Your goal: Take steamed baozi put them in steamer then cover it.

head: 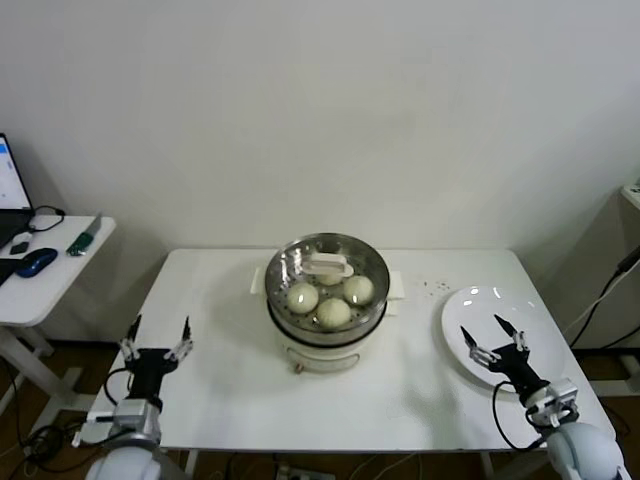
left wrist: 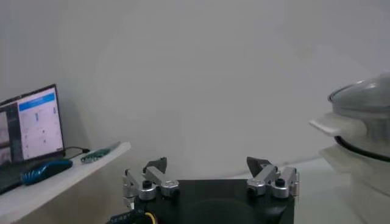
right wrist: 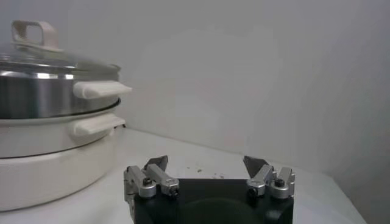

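The steamer (head: 326, 290) stands at the table's middle on its white cooker base, with a glass lid (head: 327, 262) and its white handle on top. Through the lid I see four cream-white baozi (head: 333, 312); the handle partly hides the fourth. The steamer also shows in the right wrist view (right wrist: 49, 91) and at the edge of the left wrist view (left wrist: 362, 122). My left gripper (head: 157, 338) is open and empty at the table's front left. My right gripper (head: 492, 338) is open and empty over the white plate (head: 480, 310).
A side desk (head: 50, 270) at the far left holds a laptop, a blue mouse (head: 36, 262) and a green tool. The table's edges run close to both grippers. Small dark crumbs (head: 437, 286) lie near the plate.
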You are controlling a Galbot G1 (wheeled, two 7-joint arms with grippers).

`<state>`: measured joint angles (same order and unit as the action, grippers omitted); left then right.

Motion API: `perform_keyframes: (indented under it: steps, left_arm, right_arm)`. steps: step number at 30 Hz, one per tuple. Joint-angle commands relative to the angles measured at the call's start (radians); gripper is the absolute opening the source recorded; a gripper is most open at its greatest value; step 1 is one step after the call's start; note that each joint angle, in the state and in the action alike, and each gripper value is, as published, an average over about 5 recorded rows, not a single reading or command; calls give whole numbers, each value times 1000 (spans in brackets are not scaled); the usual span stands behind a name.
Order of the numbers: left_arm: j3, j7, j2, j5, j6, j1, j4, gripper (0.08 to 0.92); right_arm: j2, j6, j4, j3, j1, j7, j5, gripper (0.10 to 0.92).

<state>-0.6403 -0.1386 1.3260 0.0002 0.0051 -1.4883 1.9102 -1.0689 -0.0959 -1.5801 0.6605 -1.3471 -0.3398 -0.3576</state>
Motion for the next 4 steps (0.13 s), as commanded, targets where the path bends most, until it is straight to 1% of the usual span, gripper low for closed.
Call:
perform_keyframes:
  steps: [1,4]
  left_arm:
    - [-59,51,17,-77,-161,-47,-62,823]
    - [-56,59,17,-74,-148,-46,-56,823]
  right_arm:
    - [-11,-19,2,-1,-1,-3,7,823]
    - [-15,-18,5,-4,3,-1,16,823]
